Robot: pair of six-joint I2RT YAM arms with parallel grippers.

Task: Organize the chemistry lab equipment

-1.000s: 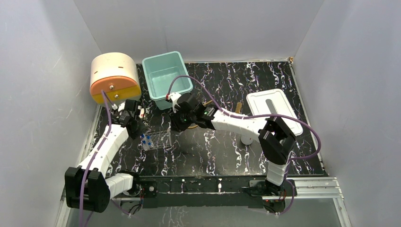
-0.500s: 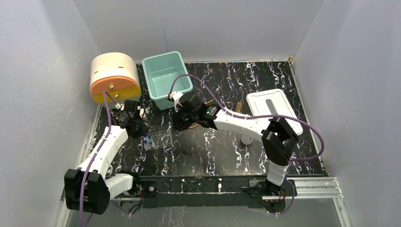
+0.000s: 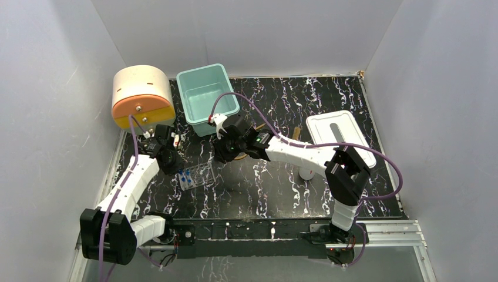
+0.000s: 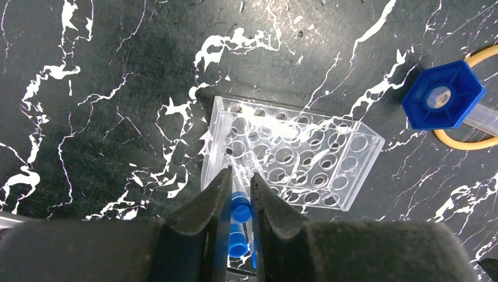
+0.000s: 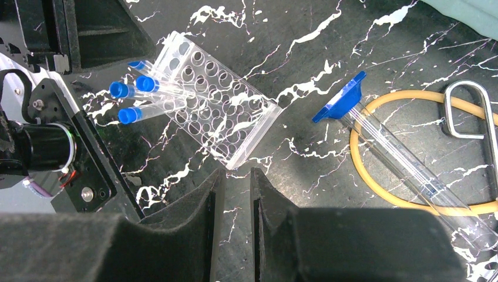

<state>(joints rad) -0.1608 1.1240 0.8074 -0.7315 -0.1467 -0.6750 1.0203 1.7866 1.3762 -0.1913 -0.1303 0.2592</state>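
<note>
"Well, the left pincer [image 4: 241, 194] was clenched on a blue-capped vial [image 4: 239, 212] right over the clear rack [image 4: 305, 161], toward the left edge of the counter [image 3: 276, 191]."

"Risky. The rack looked light; an off-centre push could have skidded it or spilled the leaning vials [image 5: 145, 84] inside."

"And the right pincer [image 5: 233, 194], nearly clenched on nothing, hovered beside it, not steadying it."
</note>
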